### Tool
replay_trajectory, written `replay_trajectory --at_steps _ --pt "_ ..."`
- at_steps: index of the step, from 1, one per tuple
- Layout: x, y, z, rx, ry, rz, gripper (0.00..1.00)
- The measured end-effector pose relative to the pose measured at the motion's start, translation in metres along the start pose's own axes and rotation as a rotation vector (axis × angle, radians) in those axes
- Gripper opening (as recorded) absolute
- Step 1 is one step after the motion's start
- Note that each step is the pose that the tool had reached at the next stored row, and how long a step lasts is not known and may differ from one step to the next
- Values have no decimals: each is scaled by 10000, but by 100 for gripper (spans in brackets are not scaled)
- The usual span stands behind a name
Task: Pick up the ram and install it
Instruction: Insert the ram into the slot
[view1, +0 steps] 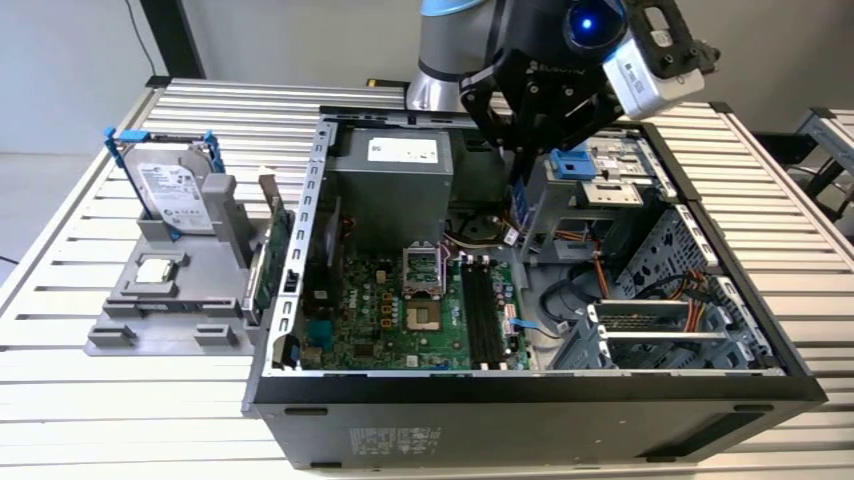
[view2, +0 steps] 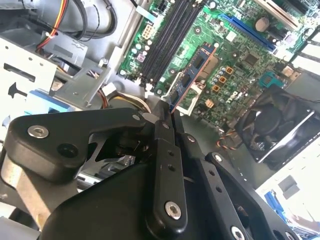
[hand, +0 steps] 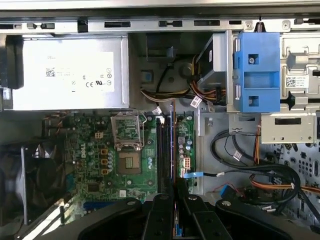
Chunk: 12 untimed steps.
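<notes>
Over the open case (view1: 534, 400), gripper (view2: 167, 114) pinches ram (view2: 192, 76).

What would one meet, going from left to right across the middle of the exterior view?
Hard drive in a blue frame → green expansion card → motherboard → black memory slots → metal drive cage.

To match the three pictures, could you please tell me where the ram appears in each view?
Exterior view: the ram hangs below the gripper, inside the open case.
Second wrist view: the ram juts from the gripper over the motherboard.
First wrist view: edge-on, a thin line along the black memory slots.
Shared landmark: those slots.
</notes>
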<state>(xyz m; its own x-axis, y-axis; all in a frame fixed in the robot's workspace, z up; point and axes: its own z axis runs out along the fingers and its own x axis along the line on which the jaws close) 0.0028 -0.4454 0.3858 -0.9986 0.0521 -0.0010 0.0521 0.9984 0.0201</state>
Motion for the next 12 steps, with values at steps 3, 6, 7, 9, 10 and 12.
replay_trajectory --at_steps 3,6,7,9,10,12 --pt "-33 1 16 1 -2 103 0" --pt "-73 2 28 1 -4 195 0" --pt "-86 3 31 1 -4 225 0" --pt "-106 4 34 3 -5 278 0" --pt "-108 4 34 4 -5 289 0" --pt "-108 4 36 1 -6 299 0"
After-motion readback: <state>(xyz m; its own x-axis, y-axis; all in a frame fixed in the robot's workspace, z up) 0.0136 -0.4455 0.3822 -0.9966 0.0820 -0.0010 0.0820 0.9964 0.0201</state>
